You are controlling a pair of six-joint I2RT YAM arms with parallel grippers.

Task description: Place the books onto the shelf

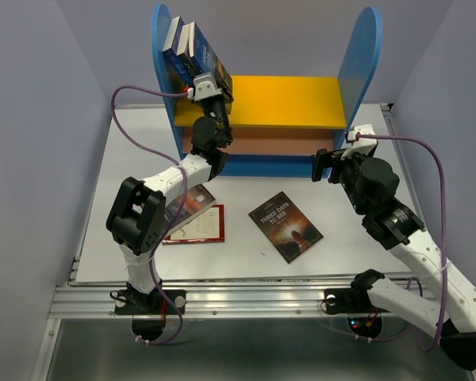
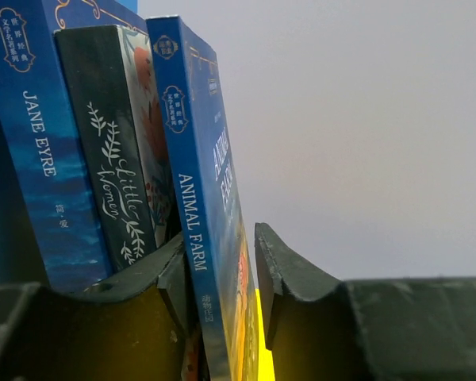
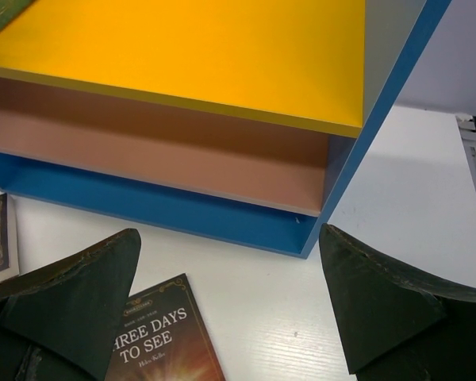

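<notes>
1. Pale lilac walls [image 1: 32, 119] on three sides; white table [image 1: 357, 238] across the middle of the overhead frame, metal rail [image 1: 222, 298] along its lower edge.
2. At top centre against the back wall, blue-sided shelf [image 1: 363, 55] with a yellow upper board and a brown lower board.
3. Upper left, three books [image 1: 192, 44] upright on the yellow board, leaning towards the left panel: Jane Eyre [image 2: 44, 151], Little Women [image 2: 115, 159], Animal Farm [image 2: 198, 206].
4. Around Animal Farm, left gripper [image 1: 206, 83] [image 2: 219, 234], fingers parted, a gap showing on one side.
5. Right of centre, right gripper [image 1: 331, 163] [image 3: 228, 232] spread wide, holding nothing, by the shelf's lower right corner.
6. Flat on the table: dark book [image 1: 285, 226] at centre, red-bordered book [image 1: 197, 225] at lower left, red-brown book [image 1: 197, 198] touching it beside the left arm.
</notes>
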